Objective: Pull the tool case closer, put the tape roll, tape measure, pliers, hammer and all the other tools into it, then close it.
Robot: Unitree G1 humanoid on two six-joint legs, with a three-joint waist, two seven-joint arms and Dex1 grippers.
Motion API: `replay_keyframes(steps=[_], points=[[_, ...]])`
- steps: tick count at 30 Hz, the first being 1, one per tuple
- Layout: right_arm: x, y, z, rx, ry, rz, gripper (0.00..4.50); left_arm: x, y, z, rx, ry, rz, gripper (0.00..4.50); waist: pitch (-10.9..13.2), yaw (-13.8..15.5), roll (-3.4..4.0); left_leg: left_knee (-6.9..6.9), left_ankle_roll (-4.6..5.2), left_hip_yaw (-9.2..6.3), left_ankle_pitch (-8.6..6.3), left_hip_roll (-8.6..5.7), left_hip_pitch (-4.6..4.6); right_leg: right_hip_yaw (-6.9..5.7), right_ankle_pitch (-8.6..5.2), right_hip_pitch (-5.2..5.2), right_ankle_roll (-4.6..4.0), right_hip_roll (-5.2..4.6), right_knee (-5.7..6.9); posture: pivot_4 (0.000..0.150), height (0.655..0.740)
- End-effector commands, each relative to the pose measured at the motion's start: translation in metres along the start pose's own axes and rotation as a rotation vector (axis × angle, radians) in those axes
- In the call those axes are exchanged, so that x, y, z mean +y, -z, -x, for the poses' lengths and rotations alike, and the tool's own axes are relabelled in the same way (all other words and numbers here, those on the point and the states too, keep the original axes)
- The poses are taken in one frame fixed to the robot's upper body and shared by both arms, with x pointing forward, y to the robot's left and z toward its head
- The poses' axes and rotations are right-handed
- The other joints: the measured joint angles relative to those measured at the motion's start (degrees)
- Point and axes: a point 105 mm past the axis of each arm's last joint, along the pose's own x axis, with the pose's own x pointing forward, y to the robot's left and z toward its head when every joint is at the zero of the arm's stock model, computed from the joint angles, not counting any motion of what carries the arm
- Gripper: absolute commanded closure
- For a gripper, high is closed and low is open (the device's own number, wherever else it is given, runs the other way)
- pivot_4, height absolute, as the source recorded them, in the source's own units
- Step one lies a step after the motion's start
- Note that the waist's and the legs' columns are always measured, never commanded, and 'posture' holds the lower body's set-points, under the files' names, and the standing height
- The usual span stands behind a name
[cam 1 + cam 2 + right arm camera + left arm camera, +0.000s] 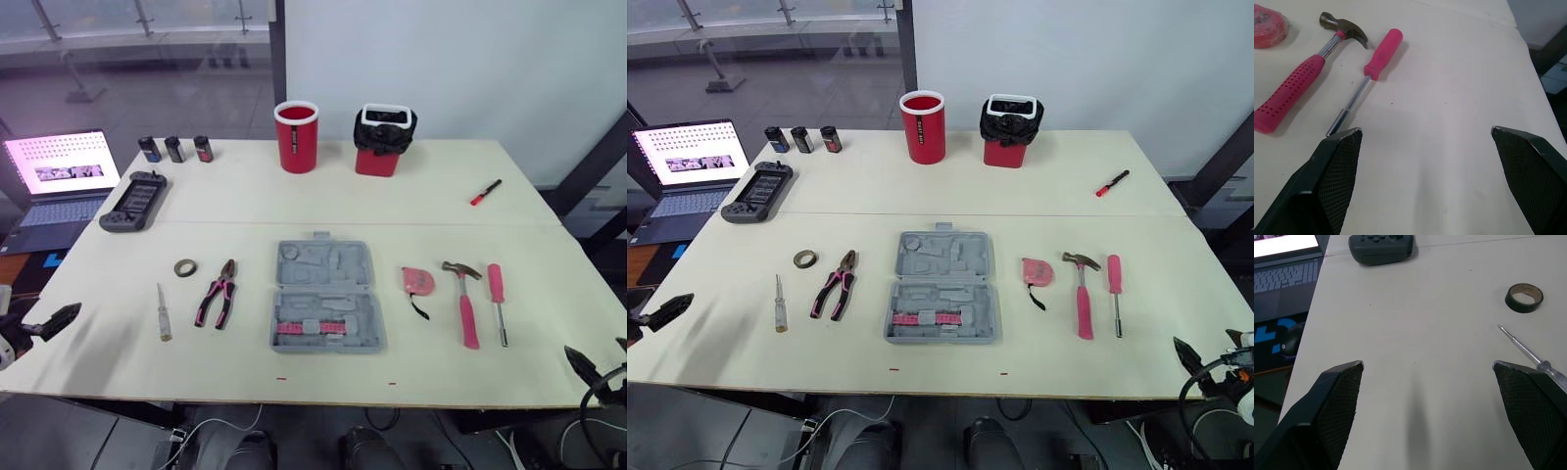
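Observation:
The grey tool case [325, 294] lies open mid-table, with pink bits in its near half. Left of it are the pink-handled pliers [217, 293], the dark tape roll [185, 267] and a small clear screwdriver [164, 313]. To its right lie the pink tape measure [417, 281], the pink hammer [464, 301] and a pink-handled driver [498, 299]. A red-tipped tool [485, 192] sits far right. My left gripper [61, 319] hangs open and empty at the table's left edge. My right gripper [1425, 142] is open and empty over the front right corner, short of the driver [1371, 73].
A red cup [296, 136] and a red bin with a black liner [383, 142] stand at the back. A grey game controller [134, 201] and three small dark bottles [175, 149] are at the back left. A laptop [59, 181] sits beyond the left edge.

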Motion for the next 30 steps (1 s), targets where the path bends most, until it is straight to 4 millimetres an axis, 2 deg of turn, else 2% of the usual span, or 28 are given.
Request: replay_keyframes(steps=[1, 13, 14, 17, 19, 22, 24, 26, 27, 28, 30], points=[[-0.005, -0.008, 0.000, -0.016, 0.008, 0.035, 0.00, 0.002, -0.004, 0.003, -0.002, -0.014, -0.044, 0.05, 0.0, 0.0, 0.00, 0.00, 0.00, 0.00, 0.00, 0.00, 0.00, 0.00, 0.00, 0.00, 0.00, 0.00, 0.00, 0.150, 0.7387], [-0.007, -0.009, -0.007, -0.016, 0.020, 0.035, 0.00, 0.000, -0.002, -0.001, -0.029, -0.043, -0.036, 0.05, 0.0, 0.0, 0.00, 0.01, 0.01, 0.02, 0.00, 0.00, 0.01, 0.01, 0.00, 0.03, 0.01, -0.01, 0.00, 0.150, 0.7387], [-0.005, -0.013, -0.009, -0.021, 0.013, 0.037, 0.00, -0.006, -0.004, -0.006, -0.040, -0.026, -0.037, 0.05, 0.0, 0.0, 0.00, 0.00, 0.01, 0.02, 0.00, 0.00, 0.01, 0.01, 0.00, 0.02, 0.01, -0.01, 0.00, 0.150, 0.7387], [0.013, -0.040, -0.028, -0.083, -0.034, 0.031, 0.00, -0.046, -0.014, -0.033, -0.104, 0.092, -0.005, 0.05, 0.0, 0.1, 0.07, 0.04, 0.01, 0.02, 0.01, -0.01, 0.01, 0.01, 0.02, 0.05, 0.02, -0.03, 0.01, 0.150, 0.7387], [0.020, -0.052, -0.039, -0.100, -0.041, 0.033, 0.00, -0.062, -0.016, -0.045, -0.119, 0.124, 0.014, 0.05, 0.0, 0.1, 0.07, 0.10, 0.14, 0.05, 0.12, -0.02, 0.02, 0.02, 0.16, 0.10, 0.10, -0.02, 0.01, 0.150, 0.7387], [0.049, -0.084, -0.058, -0.170, -0.114, 0.042, 0.00, -0.102, -0.019, -0.070, -0.149, 0.222, 0.046, 0.05, 0.0, 0.0, 0.08, 0.11, 0.24, 0.08, 0.26, -0.03, 0.03, 0.04, 0.30, 0.10, 0.17, 0.00, 0.01, 0.150, 0.7387], [0.062, -0.095, -0.063, -0.184, -0.147, 0.059, 0.57, -0.114, -0.021, -0.077, -0.158, 0.260, 0.059, 0.00, 0.0, 0.0, 0.07, 0.12, 0.25, 0.08, 0.28, -0.02, 0.03, 0.05, 0.36, 0.09, 0.14, 0.03, 0.01, 0.150, 0.7387], [0.112, -0.123, -0.079, -0.234, -0.320, 0.123, 1.29, -0.163, -0.031, -0.094, -0.177, 0.426, 0.058, 0.54, 0.0, -0.1, 0.07, 0.11, 0.25, 0.06, 0.28, -0.02, -0.02, 0.04, 0.39, 0.05, 0.22, 0.06, 0.02, 0.150, 0.7387], [0.138, -0.134, -0.086, -0.249, -0.409, 0.153, 1.83, -0.182, -0.033, -0.100, -0.171, 0.492, 0.040, 0.88, 0.0, -0.1, 0.09, 0.10, 0.25, 0.08, 0.28, -0.02, -0.04, 0.04, 0.44, 0.02, 0.31, 0.05, 0.02, 0.150, 0.7387], [0.159, -0.142, -0.091, -0.261, -0.480, 0.187, 2.35, -0.195, -0.034, -0.104, -0.159, 0.535, 0.012, 1.39, 0.0, -0.1, 0.09, 0.12, 0.25, 0.12, 0.29, -0.04, -0.05, 0.06, 0.49, 0.00, 0.38, 0.05, 0.02, 0.150, 0.7387], [0.184, -0.149, -0.101, -0.264, -0.557, 0.226, 3.36, -0.201, -0.034, -0.109, -0.144, 0.559, -0.017, 2.41, 0.0, 0.0, 0.05, 0.17, 0.27, 0.12, 0.35, -0.05, -0.06, 0.06, 0.59, 0.00, 0.44, 0.07, 0.02, 0.150, 0.7387]])
